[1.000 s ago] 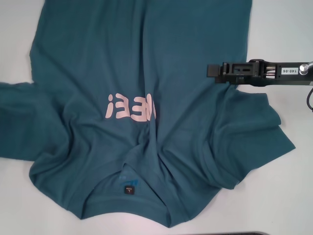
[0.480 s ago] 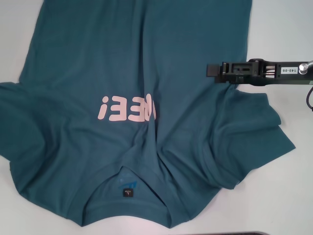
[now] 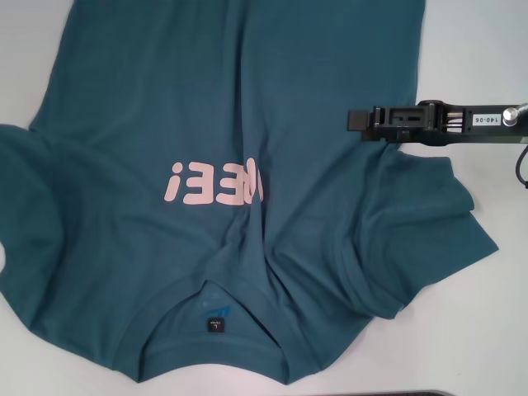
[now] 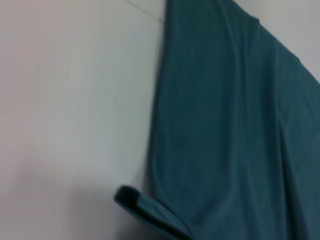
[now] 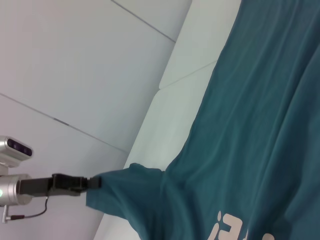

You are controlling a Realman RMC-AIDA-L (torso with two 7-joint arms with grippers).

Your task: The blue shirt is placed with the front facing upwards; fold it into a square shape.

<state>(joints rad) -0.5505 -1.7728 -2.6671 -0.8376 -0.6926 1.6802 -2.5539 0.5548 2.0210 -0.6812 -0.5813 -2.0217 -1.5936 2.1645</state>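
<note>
The blue shirt (image 3: 247, 124) lies front up on the white table (image 3: 478, 330), its pink lettering (image 3: 214, 183) above the collar (image 3: 206, 351) and dark neck label (image 3: 216, 322) at the near edge. My right gripper (image 3: 356, 120) hovers over the shirt's right side, just above the crumpled right sleeve (image 3: 429, 231). My left gripper is outside the head view. The right wrist view shows the left gripper (image 5: 95, 182) at the tip of the stretched-out left sleeve (image 5: 125, 190), shut on it. A folded sleeve hem (image 4: 145, 205) shows in the left wrist view.
Bare white table (image 3: 487, 49) flanks the shirt on both sides. Wrinkles run down from the lettering to the collar. A table seam (image 5: 190, 75) and a pale wall (image 5: 75, 60) lie behind the shirt in the right wrist view.
The left sleeve and left shoulder have been drawn outward to the left, spreading the cloth past the picture's edge. The lettering shifted slightly left. The right arm has stayed still.
</note>
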